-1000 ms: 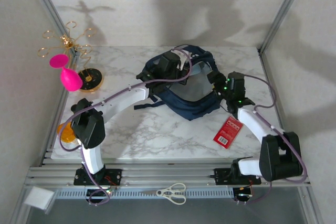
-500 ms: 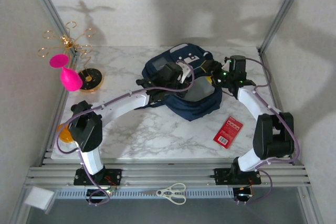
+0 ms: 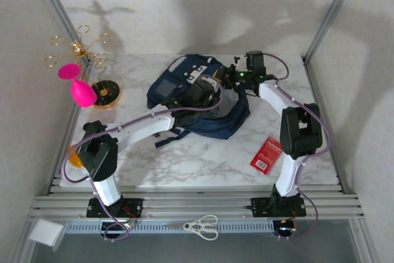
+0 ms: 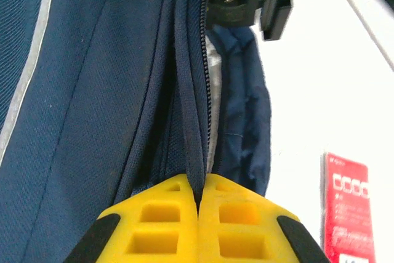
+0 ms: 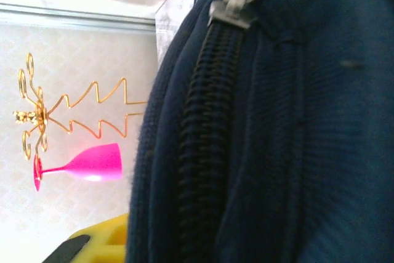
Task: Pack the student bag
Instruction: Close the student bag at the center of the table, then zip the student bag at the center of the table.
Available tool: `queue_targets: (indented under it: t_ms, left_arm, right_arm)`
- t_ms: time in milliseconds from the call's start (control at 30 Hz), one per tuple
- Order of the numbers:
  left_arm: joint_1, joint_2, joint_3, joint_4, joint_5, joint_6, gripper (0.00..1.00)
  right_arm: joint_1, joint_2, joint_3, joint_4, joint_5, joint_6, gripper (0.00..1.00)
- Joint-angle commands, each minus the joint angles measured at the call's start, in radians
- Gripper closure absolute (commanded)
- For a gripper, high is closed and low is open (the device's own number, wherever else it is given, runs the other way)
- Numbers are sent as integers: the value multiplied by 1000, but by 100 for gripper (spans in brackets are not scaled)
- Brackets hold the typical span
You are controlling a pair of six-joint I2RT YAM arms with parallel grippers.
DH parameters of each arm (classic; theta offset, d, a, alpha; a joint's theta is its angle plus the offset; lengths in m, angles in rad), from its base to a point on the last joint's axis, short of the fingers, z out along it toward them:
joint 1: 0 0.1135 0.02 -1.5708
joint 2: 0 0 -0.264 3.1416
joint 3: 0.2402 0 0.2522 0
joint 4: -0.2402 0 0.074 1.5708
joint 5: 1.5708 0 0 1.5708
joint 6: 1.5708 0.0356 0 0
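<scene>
**Where the backpack (image 3: 177, 83) lies, and what I cannot make out**

While the overhead camera gives me the whole table (image 3: 203, 158), the detail around the bag is crowded. The backpack lies toward the back of the marble top, near the middle, with both arms reaching onto it.

My left gripper (image 4: 198, 188) is clamped on it. In its wrist view the two yellow fingers (image 4: 157, 226) press together, with a dark seam beside the zip pinched between them.

The right gripper (image 3: 237, 77) sits at the bag's far right edge, just beside the left one. Its wrist camera is pressed close against the navy cloth. There I see a zip (image 5: 203, 152), its metal pull (image 5: 237, 1), and a corner of one yellow finger cut off at the bottom edge. Whether those jaws are closed on anything, I cannot tell.

A red packet (image 3: 268, 154) lies on the table to the right of the bag, apart from it. An orange thing (image 3: 75, 155) at the left edge is half hidden behind the left arm, and I cannot say what it is. At the back left a pink glass (image 3: 79, 89) hangs on a gold wire rack (image 3: 79, 47). Scissors (image 3: 203, 226) lie on the rail in front of the arm bases.
</scene>
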Motion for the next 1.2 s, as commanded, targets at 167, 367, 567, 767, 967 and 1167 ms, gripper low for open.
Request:
queue_targets:
  t_ms: [167,367,567,767,967,1167]
  left_arm:
    - [-12,179,251,126,188,-125,94]
    - [35,30,89,199,297,-127,52]
    - [70,-280,-230,322,333,-211,35]
    - [195,-501,-572,283,241,-333,34]
    - [290,-636,-841,375,240,-427,34]
    - [352,-634,-945,455,239,-453,37]
  right_arm:
    - [-68,91,226,-140,63,-144,52]
    - [-155,-7,222,-316,175,-285,29]
    - [-134,-174,155,-511,503,-419,26]
    - [90,-401,-67,-574,734,-440,27]
    - [449,-513,-340,-502,872,-235,34]
    - [689,-402,-398,-356,972,-43,45]
